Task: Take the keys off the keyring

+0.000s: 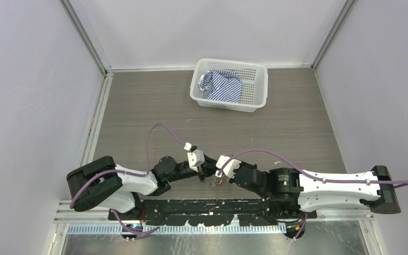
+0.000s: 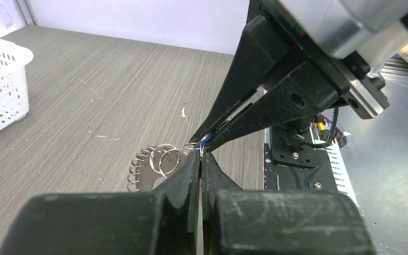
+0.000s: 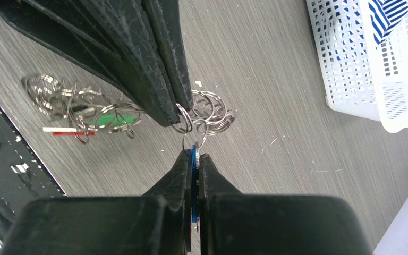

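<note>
Right wrist view shows the right gripper [image 3: 193,153] closed tight, its pads nipping the blue key [image 3: 193,180] edge-on. The left gripper [image 3: 177,113] is closed too, pinching a small split ring [image 3: 185,123] that links the key to a bunch of rings [image 3: 212,112]. All this hangs well apart from the white basket [image 3: 350,79], on its arm-base side. The toothed keyring [image 2: 138,172] hangs in the air with the bunch.

The key's long axis runs in line with the right fingers. Its ringed end points at the left fingertips, and the rest of it is hidden between the pads.

The likely trouble is a straight pull. The key is threaded on a wound ring, so tugging would only drag the whole bunch, or yank the ring from the left tips. The right pads hold a thin slippery edge, so a twist could let the key swivel or slip out. Either way the bunch would drop back onto the table.
</note>
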`<state>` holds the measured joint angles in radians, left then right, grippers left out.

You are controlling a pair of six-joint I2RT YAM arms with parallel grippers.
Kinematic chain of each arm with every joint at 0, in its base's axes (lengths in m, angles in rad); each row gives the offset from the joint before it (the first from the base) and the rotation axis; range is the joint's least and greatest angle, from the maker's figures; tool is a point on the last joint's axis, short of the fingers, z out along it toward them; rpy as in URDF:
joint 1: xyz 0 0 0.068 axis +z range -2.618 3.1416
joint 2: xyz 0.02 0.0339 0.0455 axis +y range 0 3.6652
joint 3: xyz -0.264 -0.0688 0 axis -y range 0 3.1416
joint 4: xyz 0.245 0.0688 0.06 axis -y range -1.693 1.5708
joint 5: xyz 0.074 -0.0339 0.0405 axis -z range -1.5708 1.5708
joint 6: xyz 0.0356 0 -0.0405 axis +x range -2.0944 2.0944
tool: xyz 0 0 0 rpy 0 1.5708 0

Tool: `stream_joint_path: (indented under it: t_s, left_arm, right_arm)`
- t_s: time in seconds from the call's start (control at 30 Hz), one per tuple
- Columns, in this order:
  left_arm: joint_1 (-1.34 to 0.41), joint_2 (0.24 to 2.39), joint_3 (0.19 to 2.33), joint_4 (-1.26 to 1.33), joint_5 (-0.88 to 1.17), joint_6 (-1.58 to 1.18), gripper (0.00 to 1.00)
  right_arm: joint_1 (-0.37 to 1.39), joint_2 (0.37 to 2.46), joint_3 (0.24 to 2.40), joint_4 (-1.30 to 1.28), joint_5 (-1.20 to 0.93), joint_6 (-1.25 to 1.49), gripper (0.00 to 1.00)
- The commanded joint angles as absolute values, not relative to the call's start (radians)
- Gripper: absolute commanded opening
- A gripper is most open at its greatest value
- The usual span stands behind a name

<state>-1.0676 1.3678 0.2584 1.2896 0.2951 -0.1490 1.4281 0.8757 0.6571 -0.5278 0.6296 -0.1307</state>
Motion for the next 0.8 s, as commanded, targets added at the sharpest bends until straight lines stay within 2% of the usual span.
stream_joint_path:
  t_s: [0.0, 0.77]
  left_arm:
    - [-1.066, 1.334, 0.267, 1.399, 0.262, -0.130, 0.00]
    - [-1.066, 1.364, 0.277, 1.431, 0.180, -0.140, 0.01]
  right_arm:
    - [1.415, 0.890, 0.646, -0.496, 0.623, -0.134, 0.01]
    - [1.341, 0.958, 0.596, -0.338, 0.520, -0.156, 0.01]
